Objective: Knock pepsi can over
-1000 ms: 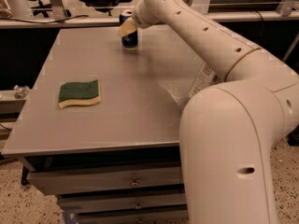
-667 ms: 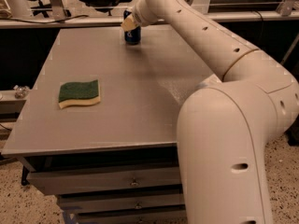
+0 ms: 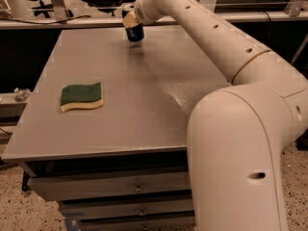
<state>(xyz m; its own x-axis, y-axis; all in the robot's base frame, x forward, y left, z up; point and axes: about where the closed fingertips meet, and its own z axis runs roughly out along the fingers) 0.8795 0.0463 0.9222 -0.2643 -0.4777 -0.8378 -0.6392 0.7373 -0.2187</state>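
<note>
On the left side of the gray tabletop (image 3: pixel 144 105) lies a sponge (image 3: pixel 82 96). It is green on top and yellow below. It is well apart from everything else and has no part in this job.

Further right, near the top of the picture and a bit left of the middle, is the pepsi can (image 3: pixel 135 33), tilted, at the gripper. It is small and dark blue. It is just above the tabletop, near the far edge. Its long side still points mostly up and down, so it has not been knocked over yet. It leans a bit.

The gripper (image 3: pixel 129 19) is right at the can. Its pale yellow tip is by the top part of the can, on the can's left side in the picture. The can shows just below the tip and a little to the right. They look like they touch. One cannot tell if the gripper is spread or pressed together.

From the gripper, the big white arm (image 3: pixel 231 52) runs down to the right and fills the lower right of the picture.

If the gripper has hold of the can, letting go while it leans would likely tip it over.
</note>
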